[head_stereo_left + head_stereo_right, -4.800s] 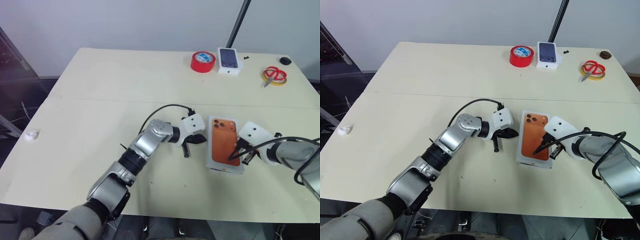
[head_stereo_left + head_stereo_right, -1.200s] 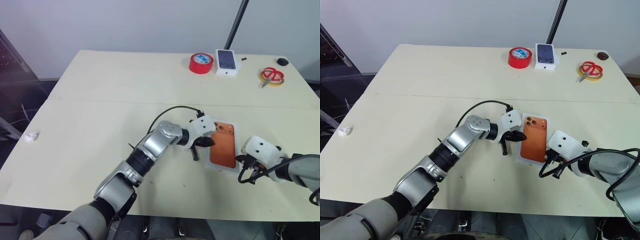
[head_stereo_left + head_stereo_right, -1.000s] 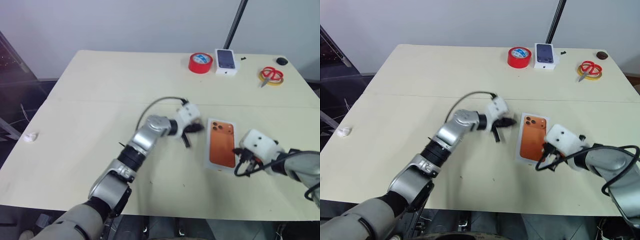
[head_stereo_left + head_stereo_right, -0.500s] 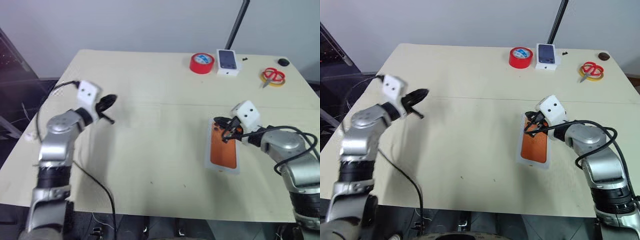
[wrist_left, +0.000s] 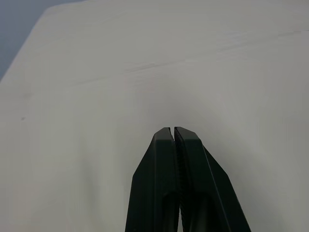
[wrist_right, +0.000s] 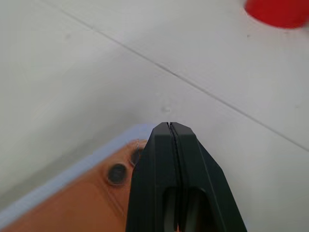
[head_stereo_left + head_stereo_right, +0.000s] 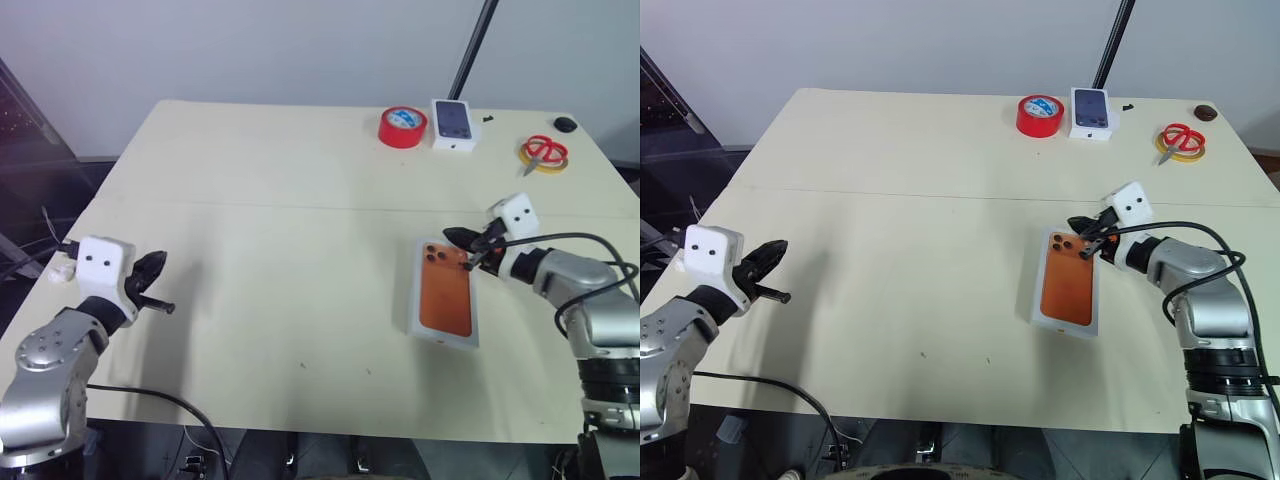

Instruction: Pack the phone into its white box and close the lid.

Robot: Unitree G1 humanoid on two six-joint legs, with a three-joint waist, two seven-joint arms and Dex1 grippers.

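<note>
Closed white box with orange phone picture on its lid (image 7: 444,301) lies flat on cream table (image 7: 280,230), right of centre. Right black two-finger gripper (image 7: 457,240) pinched closed, empty, tips over box's far camera-lens corner. Left black two-finger gripper (image 7: 152,268) closed, empty, above table's left edge, well apart from box

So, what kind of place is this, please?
Probably a lab or test workspace: a plain cream table against a bare wall, holding only a few props such as red tape and scissors.
</note>
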